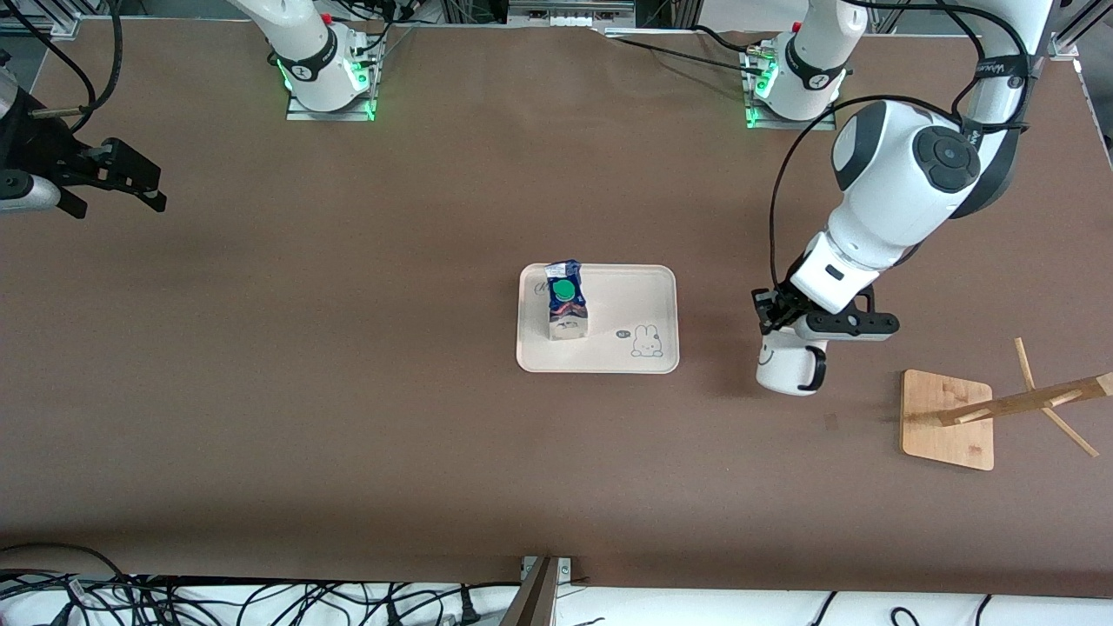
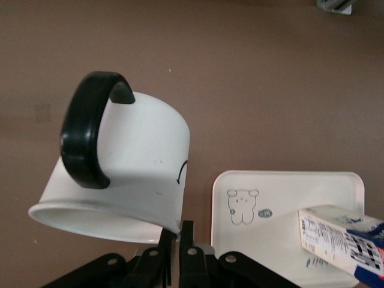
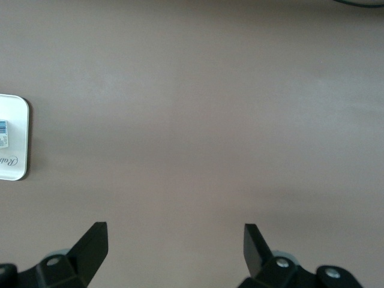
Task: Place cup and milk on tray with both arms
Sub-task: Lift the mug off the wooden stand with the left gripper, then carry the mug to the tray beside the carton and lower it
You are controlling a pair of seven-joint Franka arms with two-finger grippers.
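Observation:
The cream tray (image 1: 645, 287) lies mid-table. The dark blue milk carton (image 1: 566, 301) with a green cap stands on the tray, at its end toward the right arm. My left gripper (image 1: 776, 323) is shut on the rim of the white cup (image 1: 789, 365) and holds it above the bare table, beside the tray toward the left arm's end. In the left wrist view the cup (image 2: 132, 174) hangs from my closed gripper (image 2: 178, 240), black handle up, with the tray (image 2: 282, 240) and carton (image 2: 342, 240) close by. My right gripper (image 1: 122, 178) is open and empty at the right arm's end; its wrist view (image 3: 175, 240) shows bare table.
A wooden rack with a square base (image 1: 948, 419) and slanted pegs stands toward the left arm's end, nearer the front camera than the cup. The tray's corner (image 3: 13, 138) shows in the right wrist view. Cables lie along the table's front edge.

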